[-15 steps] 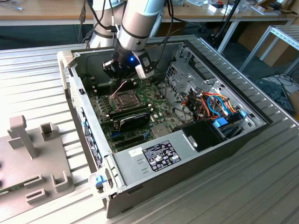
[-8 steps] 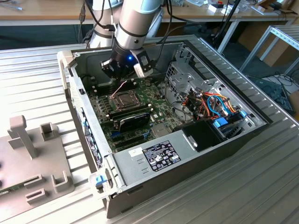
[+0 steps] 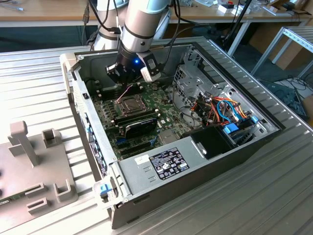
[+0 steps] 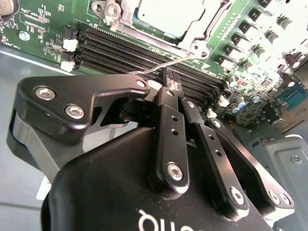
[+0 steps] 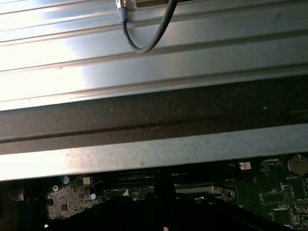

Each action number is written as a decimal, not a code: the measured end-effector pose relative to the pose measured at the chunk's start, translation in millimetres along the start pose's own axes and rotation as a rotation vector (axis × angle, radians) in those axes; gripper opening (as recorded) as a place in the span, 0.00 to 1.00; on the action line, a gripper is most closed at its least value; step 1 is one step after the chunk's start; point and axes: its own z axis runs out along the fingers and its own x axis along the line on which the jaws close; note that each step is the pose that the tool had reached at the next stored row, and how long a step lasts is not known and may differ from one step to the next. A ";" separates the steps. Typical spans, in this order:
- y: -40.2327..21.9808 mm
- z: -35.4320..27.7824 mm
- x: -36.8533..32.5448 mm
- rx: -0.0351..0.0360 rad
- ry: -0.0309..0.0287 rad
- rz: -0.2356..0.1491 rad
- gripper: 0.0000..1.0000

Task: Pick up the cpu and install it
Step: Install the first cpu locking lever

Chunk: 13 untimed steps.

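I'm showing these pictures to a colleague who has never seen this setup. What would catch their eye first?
Most striking is the robot arm reaching down into the open computer case, its tool hanging just above the motherboard in the exterior view. Right below sits the square socket area with the cpu inside its shiny metal frame, seen in the second wrist view. Toward the exterior view's right, bright orange and blue cables stand out.

A: Ribbed aluminium table (image 3: 39, 78) spans the exterior view; grey fixture block (image 3: 29, 171) lower left.

B: Wooden desks (image 3: 54, 12) along the top edge; metal rack (image 3: 293, 41) and floor cables (image 3: 293, 88) at right.
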 end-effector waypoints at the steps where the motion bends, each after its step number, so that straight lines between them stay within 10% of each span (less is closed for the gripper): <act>1: 0.0 0.0 0.0 0.0000 -0.0001 0.000 0.11; 13: -2.5 -3.0 -0.1 -0.0009 -0.0006 0.000 0.11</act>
